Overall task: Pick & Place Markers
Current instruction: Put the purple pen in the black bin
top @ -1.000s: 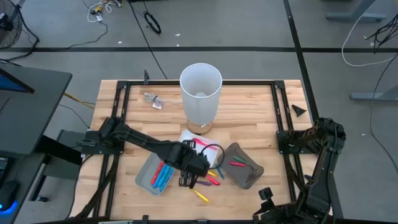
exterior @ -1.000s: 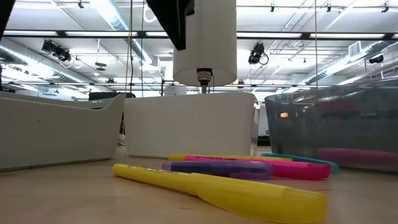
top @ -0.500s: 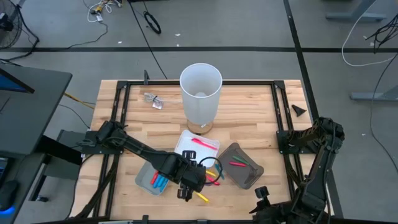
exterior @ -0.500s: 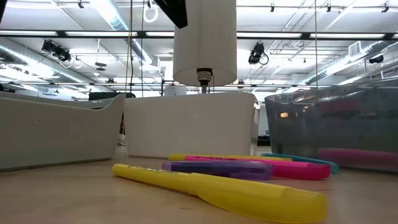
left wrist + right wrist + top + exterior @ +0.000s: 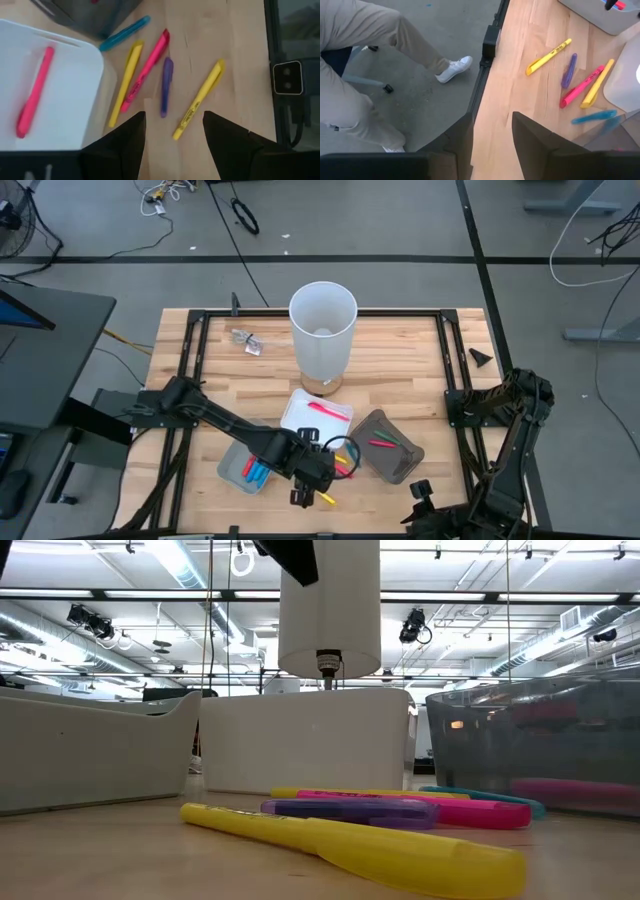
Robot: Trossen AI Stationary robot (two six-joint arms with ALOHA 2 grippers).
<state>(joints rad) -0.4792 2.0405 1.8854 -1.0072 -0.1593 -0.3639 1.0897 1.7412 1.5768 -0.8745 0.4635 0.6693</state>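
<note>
left gripper (image 5: 172, 131) hovering open and empty over loose markers (image 5: 165, 86), yellow one (image 5: 198, 99) at 1 o'clock | right gripper (image 5: 492, 131) waiting at table edge, fingers apart, holding nothing | pink marker (image 5: 34, 92) lying in white tray (image 5: 85, 75) at 10 o'clock
</note>
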